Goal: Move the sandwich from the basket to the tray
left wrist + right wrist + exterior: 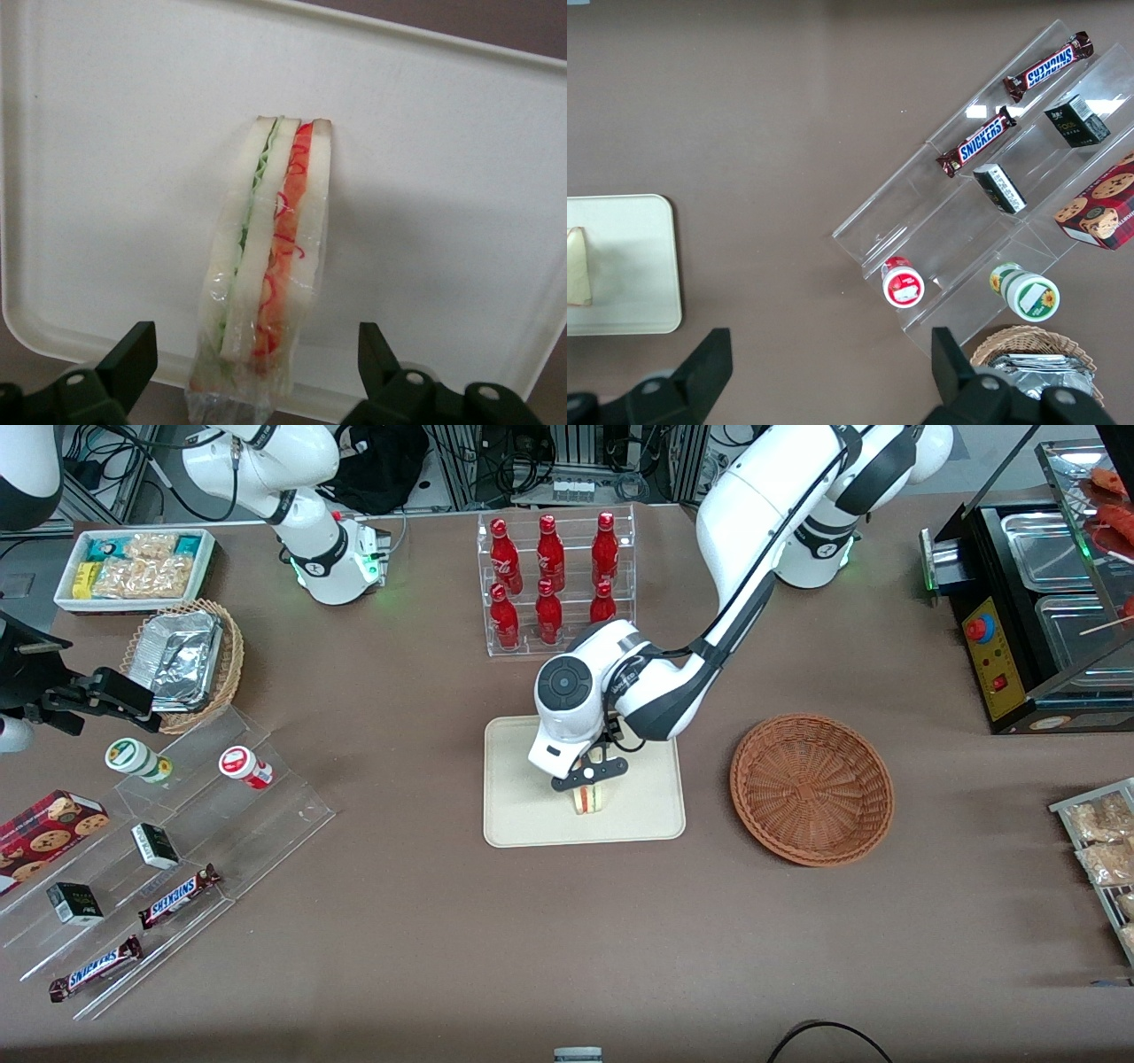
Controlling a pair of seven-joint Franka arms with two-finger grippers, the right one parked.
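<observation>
In the front view, the gripper (592,778) hangs just above the sandwich (591,800), which stands on its edge on the tray (523,815) in the middle of the frame, while the basket (811,788) at the right lies empty on the counter (443,957). In the left wrist view, the fingers (133,354) are spread wide on both sides of the sandwich (270,257) and hold nothing. The sandwich looks light, soft and wrapped in slippery film, so a gentle hold across the flat bread faces seems best.
</observation>
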